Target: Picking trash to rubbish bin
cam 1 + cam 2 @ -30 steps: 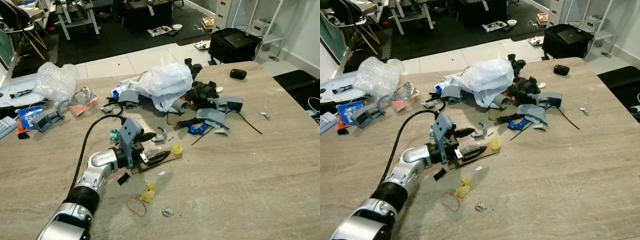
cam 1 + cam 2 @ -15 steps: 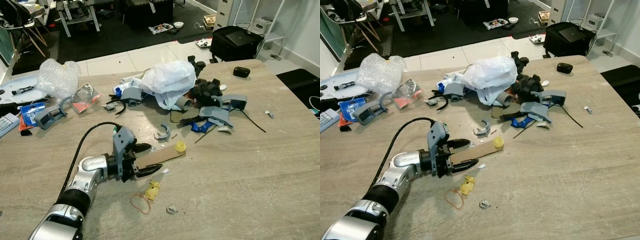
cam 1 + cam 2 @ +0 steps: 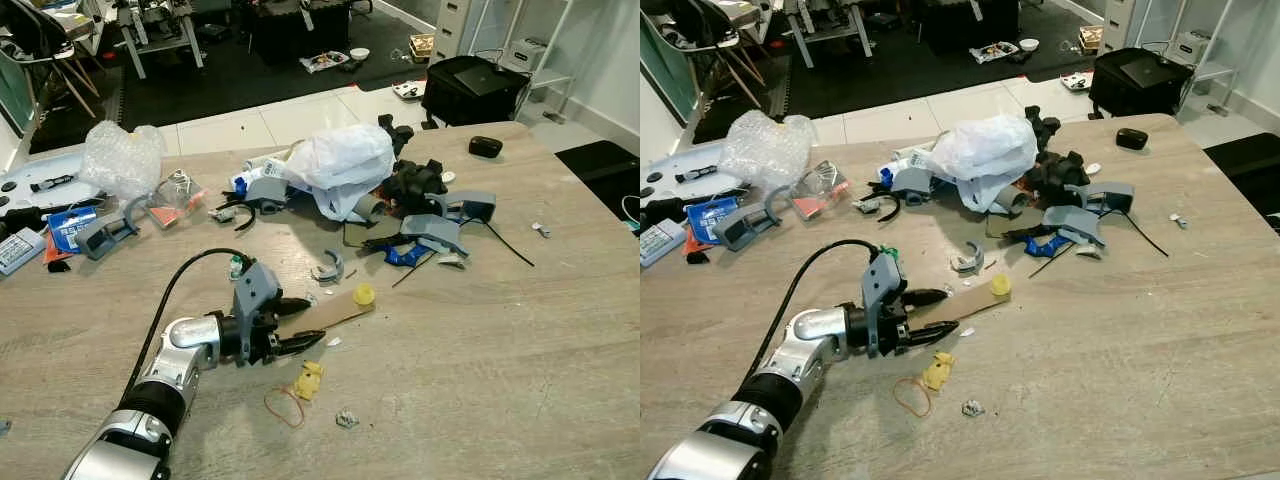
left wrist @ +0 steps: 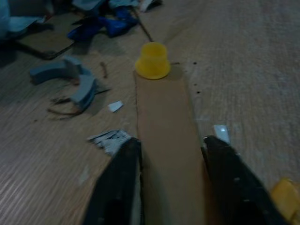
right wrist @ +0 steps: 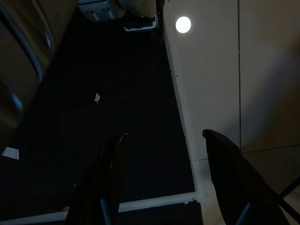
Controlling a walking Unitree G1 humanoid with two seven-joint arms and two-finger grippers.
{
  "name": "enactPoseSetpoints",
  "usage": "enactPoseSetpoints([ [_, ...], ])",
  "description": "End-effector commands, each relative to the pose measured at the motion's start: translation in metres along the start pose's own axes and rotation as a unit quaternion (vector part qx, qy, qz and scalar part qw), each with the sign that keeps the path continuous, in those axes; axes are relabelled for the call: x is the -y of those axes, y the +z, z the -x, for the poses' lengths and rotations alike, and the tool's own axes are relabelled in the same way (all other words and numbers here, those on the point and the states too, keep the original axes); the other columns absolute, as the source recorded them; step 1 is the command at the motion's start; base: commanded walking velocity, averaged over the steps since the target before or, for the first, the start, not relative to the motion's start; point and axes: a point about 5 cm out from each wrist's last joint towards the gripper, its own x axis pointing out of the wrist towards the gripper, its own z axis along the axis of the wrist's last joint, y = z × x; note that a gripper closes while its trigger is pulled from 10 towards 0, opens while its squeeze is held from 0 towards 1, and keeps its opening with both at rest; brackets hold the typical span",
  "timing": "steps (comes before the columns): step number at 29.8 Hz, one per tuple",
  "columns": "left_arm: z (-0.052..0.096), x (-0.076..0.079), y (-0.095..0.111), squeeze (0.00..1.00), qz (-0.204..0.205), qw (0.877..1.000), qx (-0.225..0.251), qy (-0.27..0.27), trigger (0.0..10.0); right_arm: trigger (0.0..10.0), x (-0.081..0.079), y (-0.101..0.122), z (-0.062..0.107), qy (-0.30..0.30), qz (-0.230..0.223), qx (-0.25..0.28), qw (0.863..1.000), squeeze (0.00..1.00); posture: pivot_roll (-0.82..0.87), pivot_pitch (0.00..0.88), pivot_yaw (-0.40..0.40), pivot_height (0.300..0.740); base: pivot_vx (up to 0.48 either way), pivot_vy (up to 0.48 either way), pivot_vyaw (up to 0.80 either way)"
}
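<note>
Grip: my left gripper (image 3: 298,323) is straddling the cardboard strip (image 4: 166,140), fingers spread either side, not yet pinching.
Strip: lying flat on the table (image 3: 520,330), so I am approaching low.
Beyond strip: yellow cap (image 4: 152,60) is sitting at its far end.
Right gripper (image 5: 164,187): hanging idle, fingers apart.

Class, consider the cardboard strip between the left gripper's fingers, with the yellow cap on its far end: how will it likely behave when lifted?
The cardboard strip looks thin and flat, so probably light, and it may sag beyond the left gripper. The yellow cap seems merely to rest on its far end, so it would likely slide or roll off if tilted.
</note>
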Motion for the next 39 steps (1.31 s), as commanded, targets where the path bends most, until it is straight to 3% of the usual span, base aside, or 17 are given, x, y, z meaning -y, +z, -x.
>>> enactPoseSetpoints([
  [1,0.002,0.02,-0.033,0.0,0.049,0.997,-0.056,-0.032,0.0,10.0,-0.005,-0.011,0.001,0.007,-0.005,-0.013,1.0,0.0,-0.23,0.305,0.132,0.74,0.0,0.0,0.0],
  [14,0.001,0.022,-0.033,0.0,0.057,0.997,-0.035,-0.032,0.0,10.0,-0.004,-0.001,0.0,0.006,-0.001,-0.004,1.0,0.0,-0.22,0.289,0.125,0.74,0.0,0.0,0.0],
  [16,-0.002,0.021,-0.024,0.0,0.092,0.995,0.015,-0.045,0.0,10.0,-0.004,0.0,-0.001,0.005,-0.001,-0.003,1.0,0.0,-0.22,0.285,0.124,0.74,0.0,0.0,0.0],
  [18,-0.003,0.02,-0.006,0.0,0.142,0.982,0.093,-0.085,0.0,10.0,-0.004,0.002,-0.001,0.005,-0.002,-0.001,1.0,0.0,-0.22,0.277,0.123,0.74,0.0,0.0,0.0],
  [20,0.0,0.022,0.017,0.0,0.18,0.957,0.18,-0.14,0.0,10.0,-0.005,0.005,-0.001,0.005,0.0,0.001,1.0,0.0,-0.21,0.264,0.121,0.74,0.0,0.0,0.0],
  [22,0.004,0.025,0.028,0.0,0.197,0.941,0.214,-0.175,0.5,10.0,-0.005,0.007,-0.001,0.006,0.0,0.002,1.0,0.0,-0.21,0.262,0.121,0.74,0.0,0.0,0.0],
  [23,0.008,0.028,0.034,0.0,0.199,0.932,0.23,-0.196,1.5,10.0,-0.006,0.008,-0.001,0.006,0.0,0.003,1.0,0.0,-0.21,0.256,0.122,0.74,0.0,0.0,0.0],
  [24,0.01,0.03,0.037,0.0,0.2,0.927,0.239,-0.21,1.5,10.0,-0.006,0.009,-0.002,0.007,0.001,0.003,1.0,0.0,-0.21,0.256,0.122,0.74,0.0,0.0,0.0],
  [25,0.011,0.031,0.038,0.0,0.2,0.924,0.243,-0.216,2.8,10.0,-0.006,0.009,-0.002,0.007,0.001,0.003,1.0,0.0,-0.2,0.253,0.123,0.74,0.0,0.0,0.0],
  [26,0.014,0.034,0.043,0.0,0.2,0.917,0.256,-0.233,2.8,10.0,-0.006,0.011,-0.002,0.007,0.001,0.005,1.0,0.0,-0.2,0.247,0.122,0.74,0.0,0.0,0.0],
  [27,0.014,0.034,0.043,0.0,0.2,0.917,0.256,-0.233,2.8,10.0,-0.006,0.011,-0.002,0.007,0.001,0.005,1.0,0.0,-0.2,0.247,0.122,0.74,0.0,0.0,0.0],
  [29,0.021,0.041,0.053,0.0,0.195,0.904,0.28,-0.256,4.0,10.0,-0.007,0.016,-0.002,0.008,0.002,0.01,1.0,0.0,-0.2,0.233,0.122,0.74,0.0,0.0,0.0],
  [34,0.022,0.05,0.06,0.0,0.179,0.91,0.288,-0.24,4.9,10.0,-0.007,0.024,-0.003,0.008,0.005,0.017,1.0,0.0,-0.19,0.203,0.116,0.74,0.0,0.0,0.0],
  [35,0.019,0.051,0.061,0.0,0.182,0.914,0.291,-0.217,7.3,10.0,-0.007,0.025,-0.003,0.008,0.007,0.018,1.0,0.0,-0.19,0.193,0.113,0.74,0.0,0.0,0.0],
  [36,0.018,0.052,0.062,0.0,0.183,0.917,0.292,-0.201,7.3,10.0,-0.007,0.027,-0.003,0.008,0.007,0.019,1.0,0.0,-0.19,0.193,0.113,0.74,0.0,0.0,0.0],
  [37,0.013,0.051,0.062,0.0,0.19,0.92,0.298,-0.171,10.0,10.0,-0.007,0.028,-0.003,0.007,0.01,0.02,1.0,0.0,-0.18,0.176,0.107,0.74,0.0,0.0,0.0],
  [39,0.001,0.056,0.063,0.0,0.197,0.924,0.307,-0.118,10.0,10.0,-0.007,0.031,-0.003,0.007,0.013,0.021,1.0,0.0,-0.17,0.169,0.105,0.74,0.0,0.0,0.0],
])
